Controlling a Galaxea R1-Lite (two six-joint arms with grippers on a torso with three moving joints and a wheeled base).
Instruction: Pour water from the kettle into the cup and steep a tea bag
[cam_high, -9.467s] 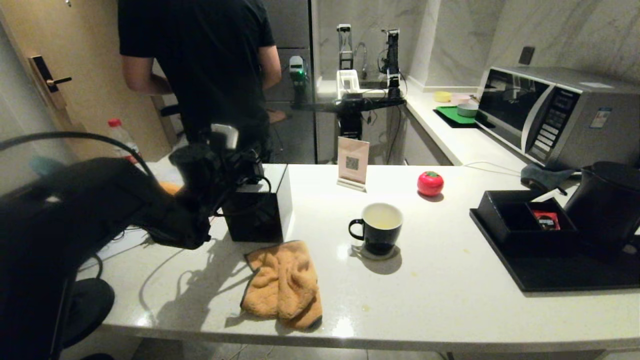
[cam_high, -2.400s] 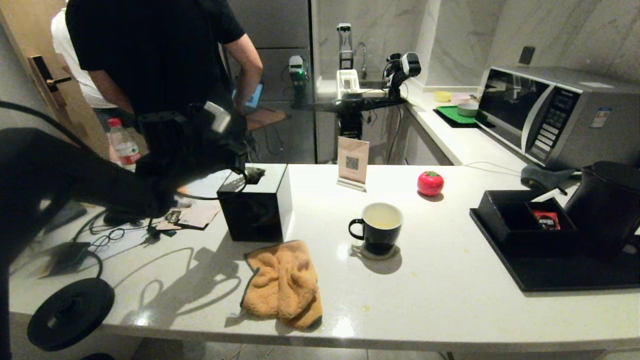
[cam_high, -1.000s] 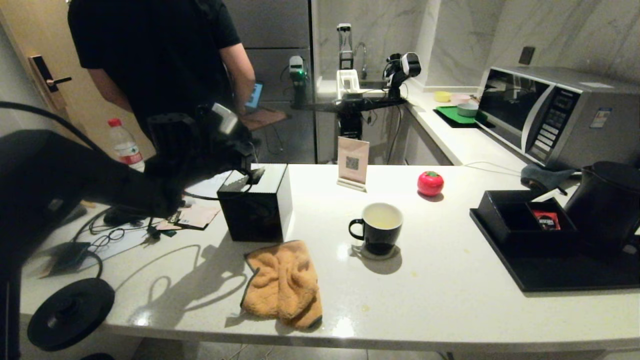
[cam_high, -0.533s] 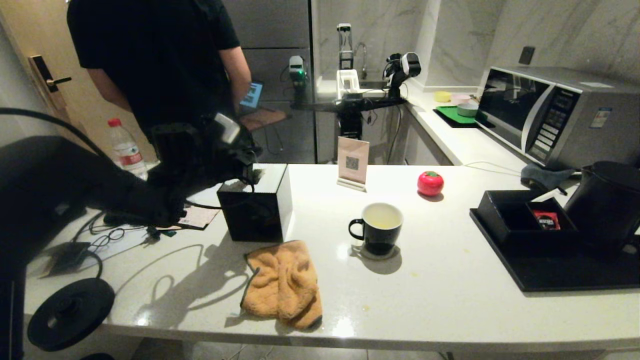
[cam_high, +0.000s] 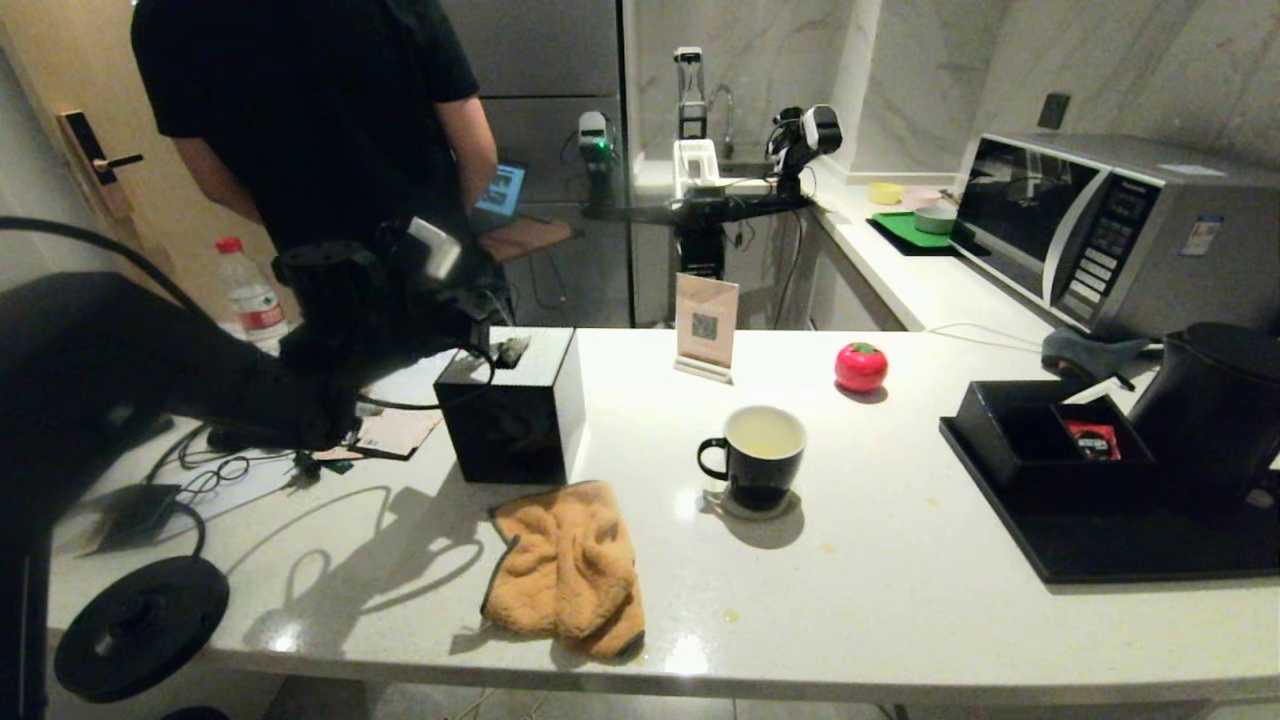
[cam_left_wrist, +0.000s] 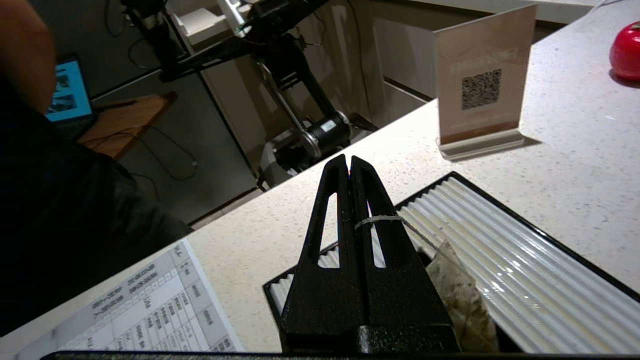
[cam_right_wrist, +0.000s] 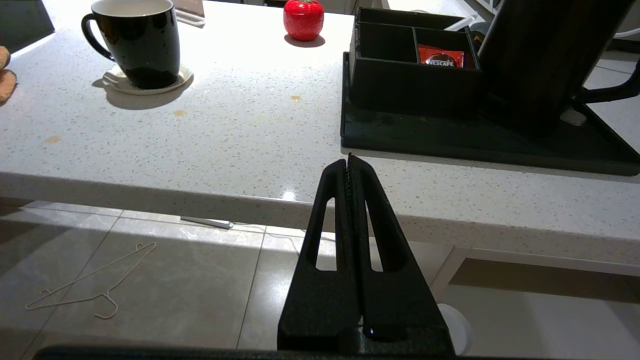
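Note:
My left gripper (cam_high: 497, 338) hovers over the black tissue box (cam_high: 515, 410) at the counter's left. It is shut on the thin string (cam_left_wrist: 380, 219) of the tea bag (cam_left_wrist: 462, 297), which dangles beside the fingers just above the box's ribbed white top. The black cup (cam_high: 762, 455) stands on a coaster mid-counter, with pale yellowish water (cam_high: 765, 433) in it. At the far right the kettle (cam_high: 1215, 410) stands on a black tray (cam_high: 1100, 545). My right gripper (cam_right_wrist: 349, 160) is shut and empty, low in front of the counter edge, out of the head view.
An orange cloth (cam_high: 567, 565) lies in front of the tissue box. A QR sign (cam_high: 706, 325) and a red tomato-shaped object (cam_high: 860, 366) stand behind the cup. The tray's box holds a red sachet (cam_high: 1092, 440). A black kettle base (cam_high: 140, 625) lies front left. A person (cam_high: 320, 120) stands behind.
My left gripper, holding the tea bag, has stayed over the tissue box and has just shifted slightly up and left. The cup, the kettle and my right arm have not moved.

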